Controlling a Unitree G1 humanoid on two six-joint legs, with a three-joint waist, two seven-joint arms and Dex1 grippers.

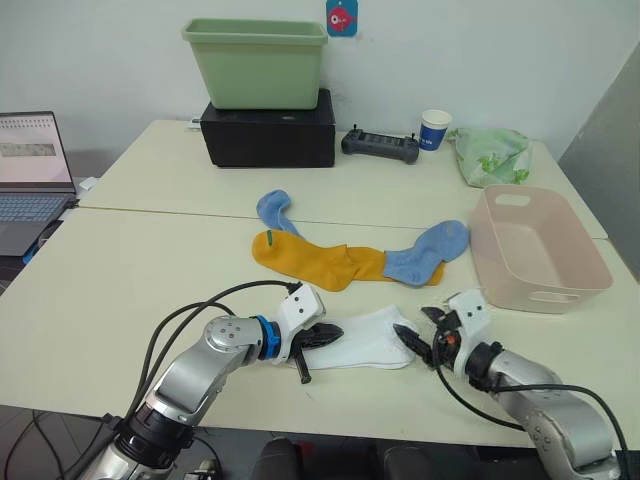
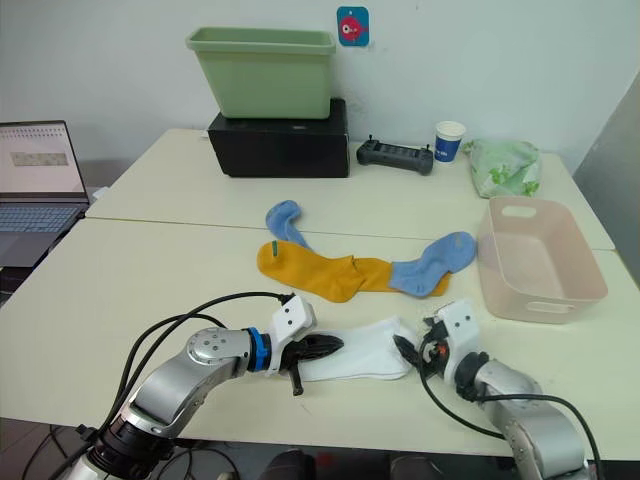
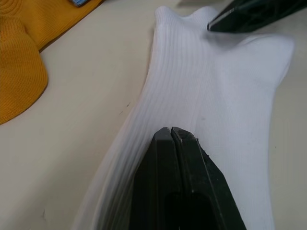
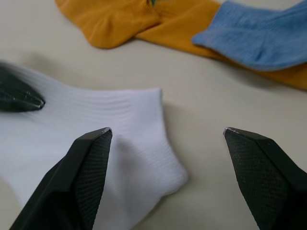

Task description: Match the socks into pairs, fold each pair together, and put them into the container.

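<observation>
Sock pairing is sitting at an early stage; the container [image 1: 590, 268] is holding nothing.

On the table [image 1: 130, 290], the pink container is standing at the right with no sock inside, so every pair is awaiting folding and placing. The mustard-yellow socks [image 1: 320, 262] are lying overlapped mid-table, with one light blue sock [image 1: 428, 251] resting on their right end and another light blue sock [image 1: 275, 210] just behind their left end. The white socks [image 1: 370, 338] are lying flat and ribbed near the front edge. The left tool [image 1: 318, 335] is pressing closed on their left end; the right tool [image 4: 165, 139] is gaping wide at their right end.
</observation>
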